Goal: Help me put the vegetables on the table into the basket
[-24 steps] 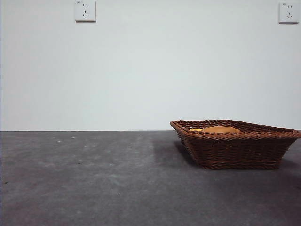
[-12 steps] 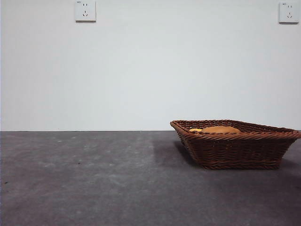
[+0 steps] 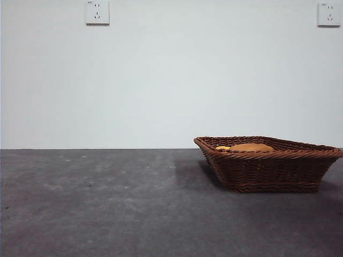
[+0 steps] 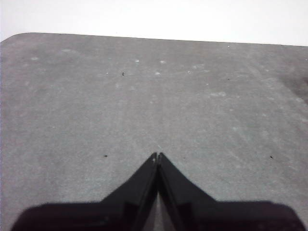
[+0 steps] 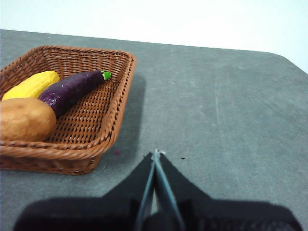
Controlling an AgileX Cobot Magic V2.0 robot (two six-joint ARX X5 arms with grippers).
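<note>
Potato (image 5: 24, 119), corn cob (image 5: 31, 84) and eggplant (image 5: 72, 88) are lying inside the basket (image 5: 113, 120); both grippers, left (image 4: 157, 156) and right (image 5: 156, 153), are sitting closed and empty. Little is likely going wrong unless the right arm is nudging the basket toward the table (image 3: 107, 203) edge.

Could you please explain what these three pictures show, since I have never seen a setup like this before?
This is a robot with two arms at a dark grey table. One picture comes from a low camera looking level across the table; neither arm shows in it. The other two come from cameras on the arms' wrists, so the black wedge at the bottom of each is that arm's own gripper.

The left gripper is shut and holds nothing, with only bare table in front of it. The right gripper is also shut and empty, beside a brown wicker basket. In the basket lie a potato, a yellow corn cob and a purple eggplant. No vegetables are seen on the table.
</note>
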